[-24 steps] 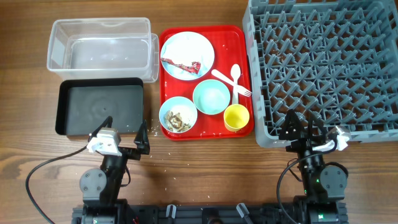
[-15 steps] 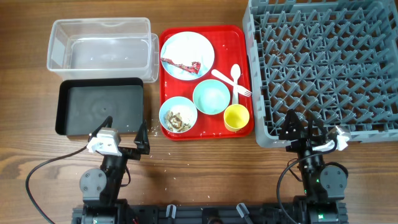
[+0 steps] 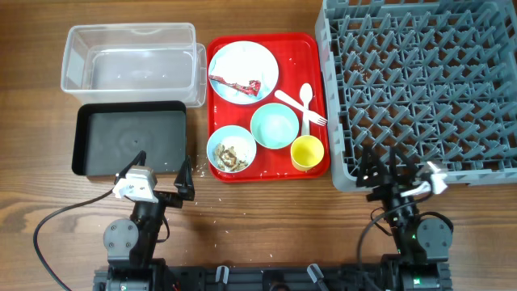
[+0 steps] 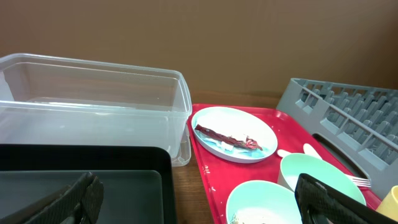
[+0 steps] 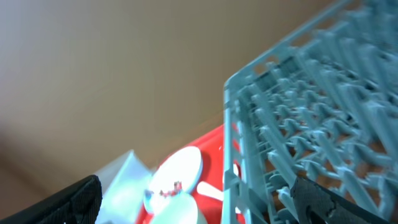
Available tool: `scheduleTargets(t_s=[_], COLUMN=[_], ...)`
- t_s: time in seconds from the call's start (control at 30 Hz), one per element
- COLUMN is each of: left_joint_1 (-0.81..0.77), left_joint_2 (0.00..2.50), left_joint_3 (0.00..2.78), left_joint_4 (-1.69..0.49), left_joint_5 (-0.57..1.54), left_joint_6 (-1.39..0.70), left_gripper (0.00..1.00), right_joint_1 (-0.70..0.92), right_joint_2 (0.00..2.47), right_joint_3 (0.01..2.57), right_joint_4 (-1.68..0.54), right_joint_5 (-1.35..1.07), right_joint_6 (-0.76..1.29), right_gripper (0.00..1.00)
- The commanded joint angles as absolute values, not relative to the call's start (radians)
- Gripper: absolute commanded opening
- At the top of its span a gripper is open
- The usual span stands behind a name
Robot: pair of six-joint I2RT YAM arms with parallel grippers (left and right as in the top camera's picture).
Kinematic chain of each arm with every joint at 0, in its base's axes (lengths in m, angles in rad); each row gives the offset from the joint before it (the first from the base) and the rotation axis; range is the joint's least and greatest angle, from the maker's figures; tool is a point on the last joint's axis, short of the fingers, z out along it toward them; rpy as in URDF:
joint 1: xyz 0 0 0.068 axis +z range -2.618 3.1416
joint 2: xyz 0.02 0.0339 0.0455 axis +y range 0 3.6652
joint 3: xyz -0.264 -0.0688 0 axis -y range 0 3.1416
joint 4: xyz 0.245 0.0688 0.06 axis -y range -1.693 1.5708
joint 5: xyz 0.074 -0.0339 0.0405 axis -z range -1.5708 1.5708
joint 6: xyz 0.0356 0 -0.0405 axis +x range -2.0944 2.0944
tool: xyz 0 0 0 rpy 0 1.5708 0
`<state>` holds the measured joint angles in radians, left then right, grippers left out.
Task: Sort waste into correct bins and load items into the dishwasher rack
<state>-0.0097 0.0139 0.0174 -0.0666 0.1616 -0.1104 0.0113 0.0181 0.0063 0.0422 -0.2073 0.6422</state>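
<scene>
Right hand shifted left, tilted at rack edge — fingers spread; left hand unmoved, spread.

Robotics lab bench: wood-grain tabletop, plain brown backdrop board, black mounting rail along the near edge, black cable, large square grey plastic grid rack at the right edge.

Table, rack, red tray, box, black tray

A red tray carrying a plate, wrapper, two bowls, a cup, spoon and fork lies between the box and black tray, left, and the rack, right. Nearer, the left gripper and right gripper are spread wide.
</scene>
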Motion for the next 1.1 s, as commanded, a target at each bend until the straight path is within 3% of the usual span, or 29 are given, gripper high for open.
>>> scheduleTargets(t_s=[0.0, 0.17, 0.37, 0.47, 0.53, 0.67, 0.73, 0.9, 0.97, 1.07], left_joint_1=[-0.002, -0.002, -0.004, -0.047, -0.111, -0.204, -0.237, -0.299, -0.310, -0.316], left_joint_2=[0.007, 0.084, 0.502, 0.890, 1.253, 1.933, 2.116, 2.330, 2.391, 2.435], left_joint_3=[0.018, 0.243, 0.619, 0.948, 1.309, 2.038, 2.165, 2.168, 2.167, 2.164], left_joint_4=[-0.064, -0.230, -0.369, -0.502, -0.722, -1.169, -1.145, -0.898, -0.898, -0.939], left_joint_5=[0.172, 0.206, 0.226, 0.254, 0.249, 0.248, 0.252, 0.214, 0.049, 0.020], left_joint_6=[-0.120, -0.118, -0.108, -0.108, -0.108, -0.108, -0.108, -0.114, -0.326, -0.510], left_gripper=[1.00, 1.00, 1.00, 1.00, 1.00, 1.00, 1.00, 1.00, 1.00, 1.00], right_joint_1=[0.009, 0.009, 0.009, 0.009, 0.009, 0.009, 0.009, 0.009, 0.009, 0.009], right_joint_2=[0.022, 0.277, 0.706, 0.901, 1.026, 1.105, 1.114, 1.114, 1.115, 1.130], right_joint_3=[0.059, 0.368, 0.771, 0.996, 1.148, 1.177, 1.177, 1.177, 1.177, 1.177], right_joint_4=[0.030, -0.138, -0.382, -0.596, -0.747, -0.783, -0.788, -0.802, -0.802, -0.802], right_joint_5=[-0.362, -0.336, -0.339, -0.339, -0.339, -0.374, -0.384, -0.384, -0.384, -0.384], right_joint_6=[0.363, 0.121, 0.034, 0.025, 0.026, 0.030, 0.030, 0.029, 0.029, 0.030], right_gripper=[1.00, 1.00, 1.00, 1.00, 1.00, 1.00, 1.00, 1.00, 1.00, 1.00])
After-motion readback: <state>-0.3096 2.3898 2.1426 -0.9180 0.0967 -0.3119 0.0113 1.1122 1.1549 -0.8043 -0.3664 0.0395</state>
